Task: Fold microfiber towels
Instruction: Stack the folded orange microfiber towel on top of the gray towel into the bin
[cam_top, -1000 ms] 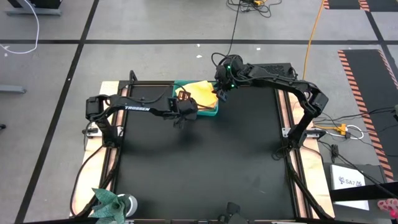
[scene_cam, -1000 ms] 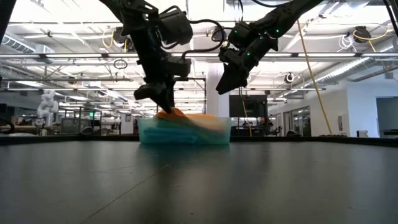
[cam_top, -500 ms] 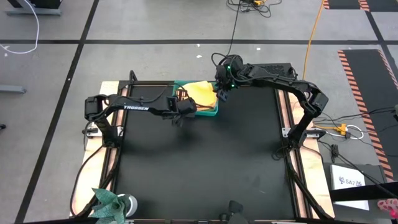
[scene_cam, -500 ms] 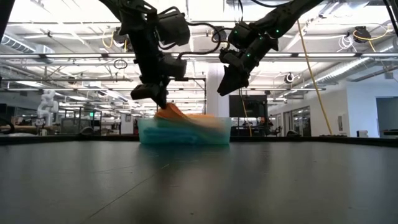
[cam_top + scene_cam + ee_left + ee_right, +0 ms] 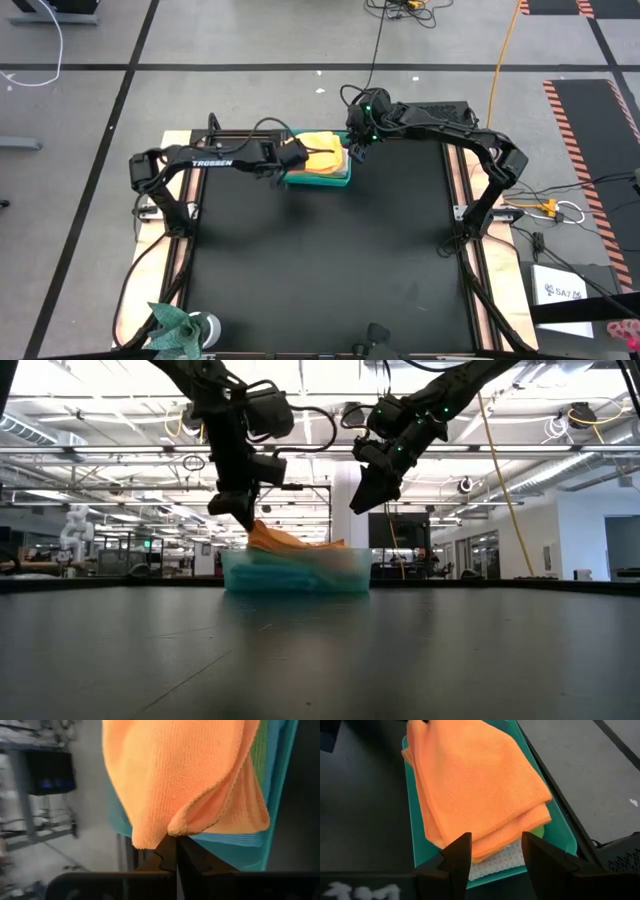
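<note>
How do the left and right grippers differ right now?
Left gripper is shut on the orange towel's edge, lifting it at the bin's left end in the low view; right gripper is open, holds nothing, hovers above the bin. Both are at the bin.

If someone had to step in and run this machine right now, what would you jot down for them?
Left gripper: shut on a corner of the orange towel, lifting it at the bin's left side.
Right gripper: open, holding nothing, above the bin's right end.
Towels: all in the teal bin at the table's far edge; orange on top, with green, teal and a pale one peeking out beneath.
Done: towels folded and stacked in the bin; no towel lies on the table.
Left: straighten the orange towel on top of the stack, then let go.
</note>
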